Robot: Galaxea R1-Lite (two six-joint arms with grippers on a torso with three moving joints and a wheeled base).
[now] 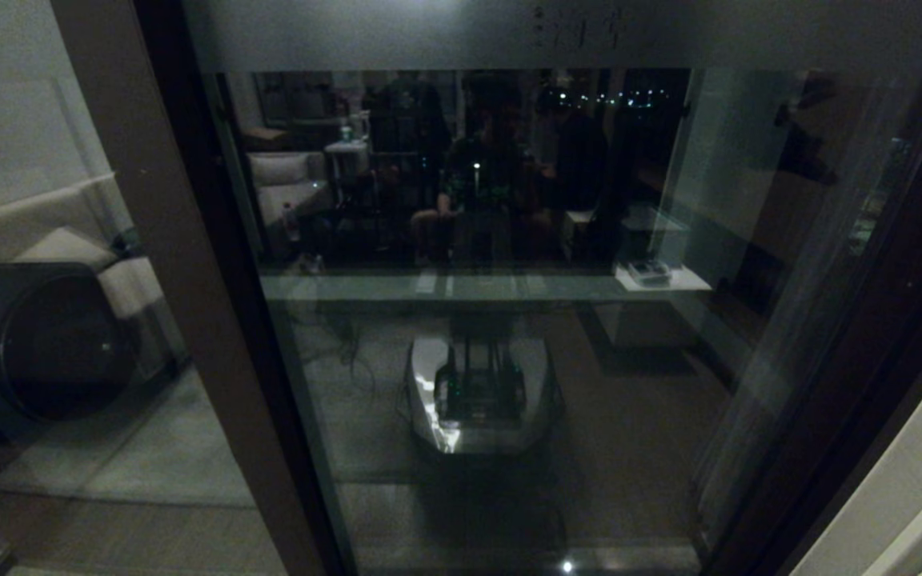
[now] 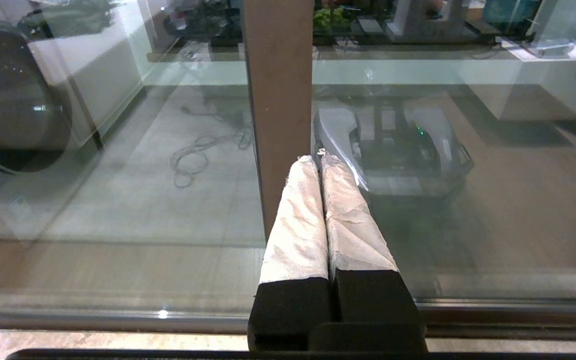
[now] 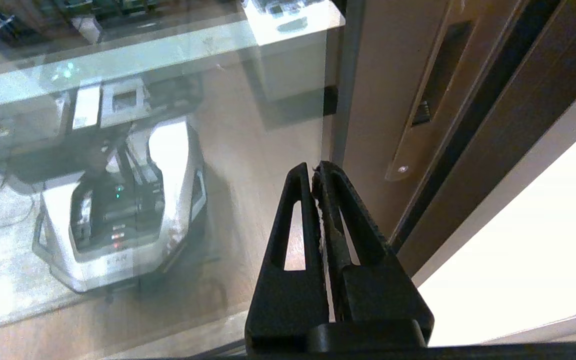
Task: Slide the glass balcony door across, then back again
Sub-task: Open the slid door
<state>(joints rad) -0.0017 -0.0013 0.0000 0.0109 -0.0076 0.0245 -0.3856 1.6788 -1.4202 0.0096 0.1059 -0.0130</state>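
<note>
The glass balcony door [image 1: 509, 360] fills the head view, a tall clear pane that mirrors the room. Its brown edge stile [image 3: 383, 100] shows in the right wrist view, with a narrow recessed black handle [image 3: 440, 65] and a silver screw [image 3: 402, 169]. My right gripper [image 3: 315, 167] is shut on nothing, its tips close to the glass beside that stile and below the handle. My left gripper [image 2: 318, 159], its fingers wrapped in white tape, is shut and empty. It points at the edge of another brown upright stile [image 2: 278, 90]. Neither gripper shows in the head view.
A dark round washing-machine drum [image 1: 53, 344] stands beyond the glass on the left. The robot's own base is mirrored in the pane [image 1: 481, 392]. The bottom track [image 2: 118, 315] runs along the floor. A dark frame [image 1: 869, 360] and a pale wall [image 1: 893, 480] bound the right side.
</note>
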